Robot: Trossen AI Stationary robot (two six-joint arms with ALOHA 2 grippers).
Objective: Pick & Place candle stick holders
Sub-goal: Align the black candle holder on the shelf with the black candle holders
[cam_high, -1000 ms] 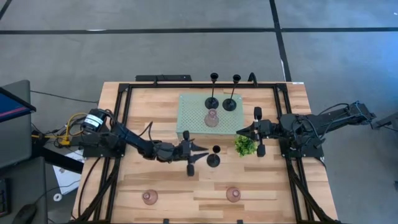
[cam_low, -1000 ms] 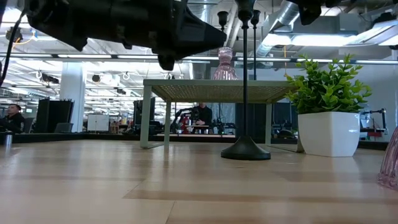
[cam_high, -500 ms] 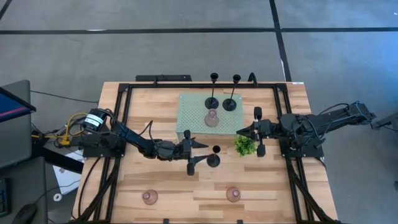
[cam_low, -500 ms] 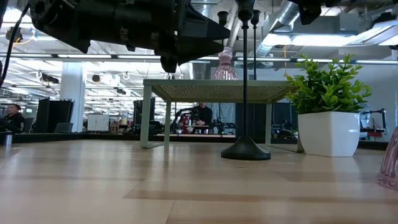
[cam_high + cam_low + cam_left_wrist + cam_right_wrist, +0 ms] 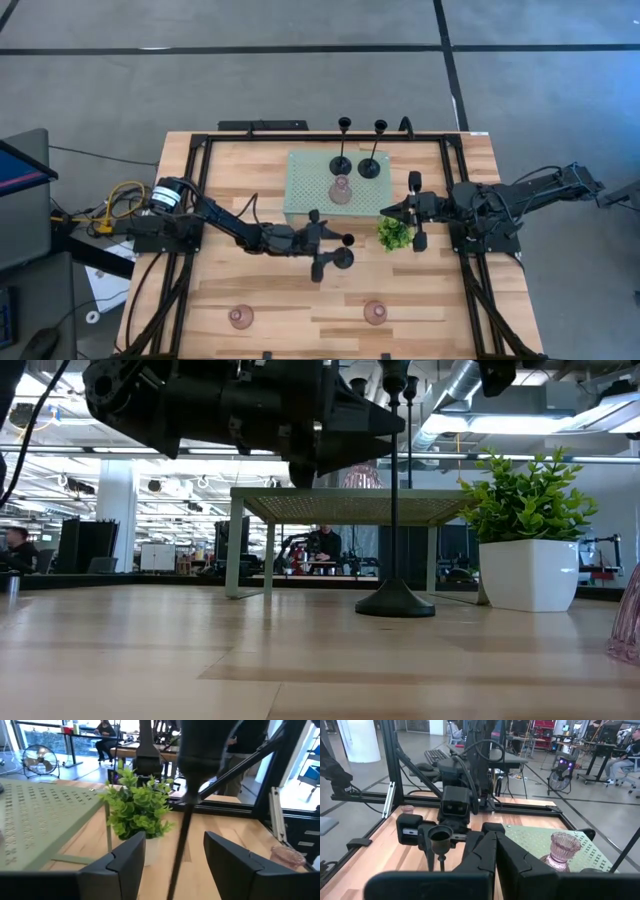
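Note:
A black candle stick holder [image 5: 344, 256] stands on its round base [image 5: 395, 602] on the table, in front of the pale green tray [image 5: 300, 180]. My left gripper [image 5: 338, 242] is open, level with the upper stem. One finger stands on either side of the stem [image 5: 182, 837] and neither touches it. Two more black holders [image 5: 341, 163] [image 5: 371, 167] and a pink one [image 5: 341, 190] stand on the tray. Two pink holders [image 5: 240, 317] [image 5: 375, 313] stand near the table's front edge. My right gripper [image 5: 386, 212] is shut and empty beside the tray's right edge.
A small green plant in a white pot [image 5: 395, 234] stands just right of the black holder, between my two grippers. The tray stands on legs [image 5: 234, 545] above the table. A black frame runs along the table's edges.
My left gripper has gone toward the table's right edge, toward the black holder, and its open fingers now stand on either side of the stem. The holder has kept still.

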